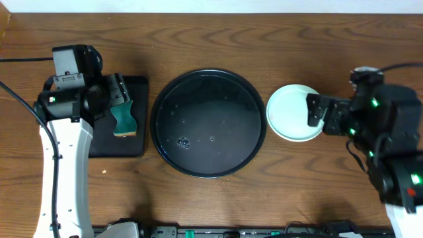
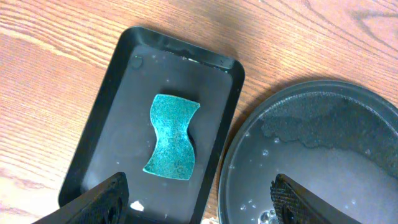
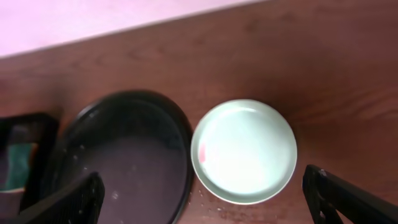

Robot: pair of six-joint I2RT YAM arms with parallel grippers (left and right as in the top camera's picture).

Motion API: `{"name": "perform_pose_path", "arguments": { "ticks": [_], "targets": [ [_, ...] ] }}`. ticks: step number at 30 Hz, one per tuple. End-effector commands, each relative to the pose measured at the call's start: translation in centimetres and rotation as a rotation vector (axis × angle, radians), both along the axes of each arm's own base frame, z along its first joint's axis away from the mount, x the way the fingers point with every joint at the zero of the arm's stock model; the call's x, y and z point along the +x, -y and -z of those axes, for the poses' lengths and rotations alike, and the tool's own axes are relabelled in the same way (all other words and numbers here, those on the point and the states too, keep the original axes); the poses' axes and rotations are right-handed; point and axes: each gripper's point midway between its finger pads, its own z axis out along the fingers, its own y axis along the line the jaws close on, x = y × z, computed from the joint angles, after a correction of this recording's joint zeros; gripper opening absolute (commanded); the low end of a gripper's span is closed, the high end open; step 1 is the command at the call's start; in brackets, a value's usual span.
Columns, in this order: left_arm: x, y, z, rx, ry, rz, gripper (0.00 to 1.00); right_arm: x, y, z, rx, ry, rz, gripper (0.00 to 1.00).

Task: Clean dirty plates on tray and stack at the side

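The plate [image 1: 287, 112] [image 3: 244, 151] sits on the wood-grain table [image 1: 218, 205], just to the right of the round black tray [image 1: 208, 123] and outside its rim. It looks pale blue-green. Its lower edge in the overhead view reads as a doubled rim, but whether more plates lie beneath it cannot be told. In the right wrist view a small red smear [image 3: 203, 154] shows near the plate's left edge.

The round black tray [image 3: 124, 155] [image 2: 311, 155] holds no plates. Its floor is wet, with water droplets [image 1: 184, 141] scattered over it.

The right gripper [image 1: 316, 110] [image 3: 202, 190] hangs above the plate's right side. Its jaws are spread wide, with one finger at each lower corner of the wrist view and nothing between them.

The left gripper [image 1: 119, 92] [image 2: 199, 196] hovers over the rectangular black tray [image 1: 135, 149] [image 2: 112, 106], which lies just left of the round tray. Its jaws are likewise spread apart and grip nothing. A teal sponge [image 1: 123, 120] [image 2: 173, 137] with pinched-in sides lies flat in the rectangular tray, below the fingers and clear of them.
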Motion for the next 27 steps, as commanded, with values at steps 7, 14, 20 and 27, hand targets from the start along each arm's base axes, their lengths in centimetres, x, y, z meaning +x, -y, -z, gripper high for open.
{"name": "perform_pose_path", "arguments": {
  "ticks": [7, 14, 20, 27],
  "targets": [
    [0.2, 0.0, -0.4, -0.005, 0.011, -0.003, 0.74, -4.1, 0.5, -2.0, 0.005, 0.045, -0.011, 0.99],
    [0.2, 0.0, -0.4, -0.005, 0.011, -0.003, 0.75, -4.0, 2.7, -1.5, -0.077, 0.036, 0.092, 0.99],
    [0.2, 0.0, -0.4, -0.005, 0.011, -0.003, 0.75, -3.7, 3.5, -3.2, -0.058, 0.162, 0.129, 0.99],
    [0.2, 0.0, -0.4, -0.005, 0.011, -0.003, 0.75, -4.4, 3.0, -2.3, -0.061, 0.378, 0.064, 0.99]
  ]
}}
